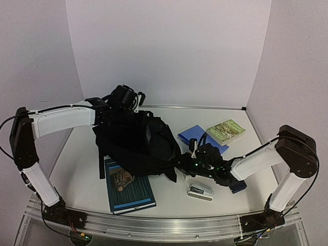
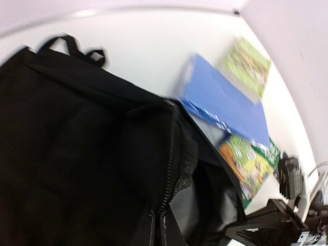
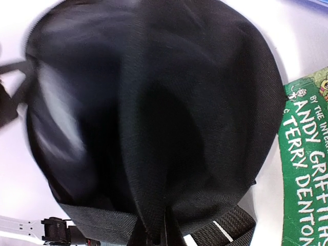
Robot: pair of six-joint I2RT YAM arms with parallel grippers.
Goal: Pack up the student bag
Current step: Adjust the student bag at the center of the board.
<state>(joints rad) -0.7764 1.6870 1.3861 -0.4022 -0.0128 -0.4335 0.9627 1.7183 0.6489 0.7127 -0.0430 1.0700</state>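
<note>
**A:** The large black soft fabric backpack [image 1: 136, 143] sits mid-counter [image 1: 82, 154], its long axis running far-left to near-right, one tool at each end.

**B:** The right tool [image 1: 184, 163] is pinched tight on the near-right cloth. The left tool [image 1: 128, 108] is closed at the far top edge, though I can't tell if it has fabric.

White bench [image 1: 77, 164] carries: black student bag [image 1: 136, 141] slumped mid-bench, its near edge lapping over a teal book [image 1: 130, 192] at front left; blue book [image 1: 197, 136] just right of it, green book [image 1: 225, 131] beyond; white-and-black stapler [image 1: 201, 191] near front, right of centre.
</note>
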